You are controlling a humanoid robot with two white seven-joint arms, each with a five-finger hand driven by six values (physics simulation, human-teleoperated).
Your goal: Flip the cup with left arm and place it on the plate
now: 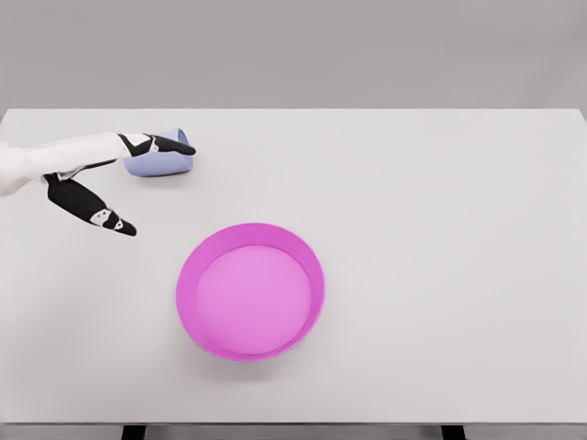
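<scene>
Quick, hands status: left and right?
Left hand: open, fingers spread, one over the cup, not closed on it.
Right hand: not in view.

A white table point(440, 229) fills most of the view, with a plain grey wall point(293, 50) behind it

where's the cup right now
In the head view the small lavender cup lies on its side at the upper left of the white table, against the left hand, up and left of the pink plate.
</scene>
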